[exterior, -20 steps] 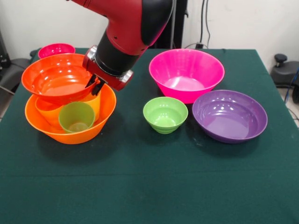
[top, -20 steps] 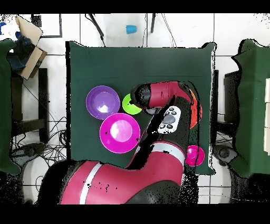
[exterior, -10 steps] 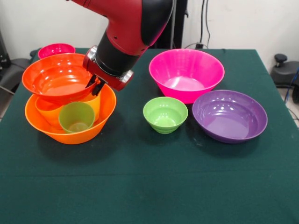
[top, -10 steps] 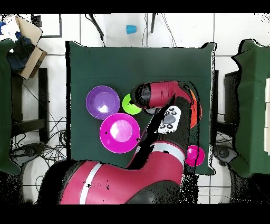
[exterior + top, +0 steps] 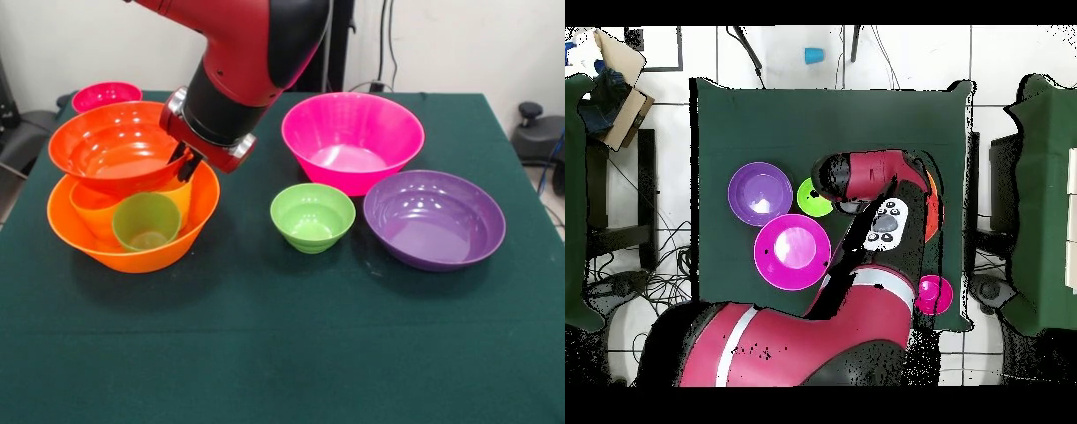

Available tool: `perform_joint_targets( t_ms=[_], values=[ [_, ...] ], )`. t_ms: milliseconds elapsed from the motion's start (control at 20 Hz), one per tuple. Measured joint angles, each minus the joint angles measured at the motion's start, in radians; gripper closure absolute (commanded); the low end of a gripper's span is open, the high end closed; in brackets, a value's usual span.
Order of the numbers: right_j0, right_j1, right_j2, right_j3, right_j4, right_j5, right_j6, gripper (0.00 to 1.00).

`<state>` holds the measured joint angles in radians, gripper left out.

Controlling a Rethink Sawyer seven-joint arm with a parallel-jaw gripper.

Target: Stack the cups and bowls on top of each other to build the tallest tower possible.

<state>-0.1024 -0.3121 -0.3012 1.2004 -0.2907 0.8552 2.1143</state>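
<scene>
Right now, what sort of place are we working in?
Probably a robotics lab: a table under green cloth, loose cables across the tiled floor, and more green-covered tables to either side.

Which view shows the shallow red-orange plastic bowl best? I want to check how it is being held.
The front view: the glossy shallow red-orange plastic bowl shows whole, above the large orange plastic bowl, with the end effector at its rim. Overhead, the red arm hides nearly all of it; only a sliver of orange shows.

The green-clothed counter [image 5: 265, 353] carries a large orange bowl [image 5: 190, 231] near its left edge, a crimson bowl [image 5: 106, 93] at the far-left corner, and pink [image 5: 351, 141], light green [image 5: 312, 216] and purple [image 5: 434, 219] bowls toward the right edge.
</scene>
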Motion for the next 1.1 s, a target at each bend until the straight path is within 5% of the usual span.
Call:
perform_joint_targets(
  t_ms=[1100],
  values=[
    [0.005,0.030,0.000,-0.069,0.029,0.074,0.000,1.00]
  ],
)
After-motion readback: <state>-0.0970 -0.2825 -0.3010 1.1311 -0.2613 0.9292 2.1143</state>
